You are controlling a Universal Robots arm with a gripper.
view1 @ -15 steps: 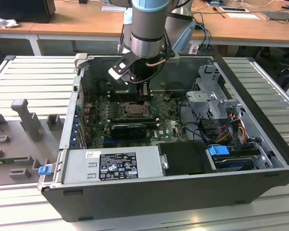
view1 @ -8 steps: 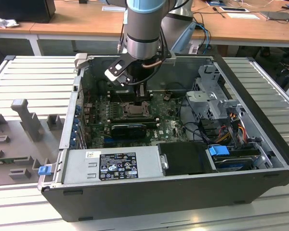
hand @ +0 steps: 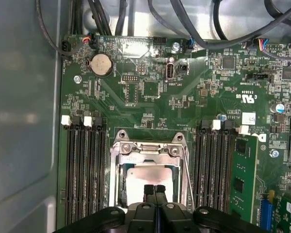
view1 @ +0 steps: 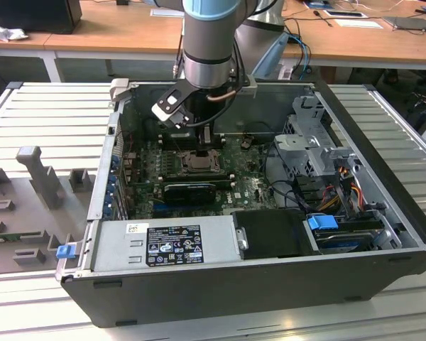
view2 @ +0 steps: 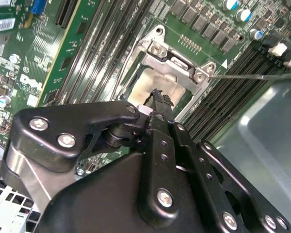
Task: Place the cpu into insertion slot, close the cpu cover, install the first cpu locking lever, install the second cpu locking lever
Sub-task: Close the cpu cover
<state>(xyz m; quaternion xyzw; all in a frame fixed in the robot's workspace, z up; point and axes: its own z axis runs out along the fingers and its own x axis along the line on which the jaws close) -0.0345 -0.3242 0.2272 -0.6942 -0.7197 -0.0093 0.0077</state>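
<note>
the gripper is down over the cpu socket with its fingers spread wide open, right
Not quite. The gripper is over the insertion slot, but its fingers are shut together, tip against tip, not spread open. The first wrist view shows this.

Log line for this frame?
gripper: shut, tips over cpu | cpu: in slot | cover: looks down | lever: looks unlatched
</note>
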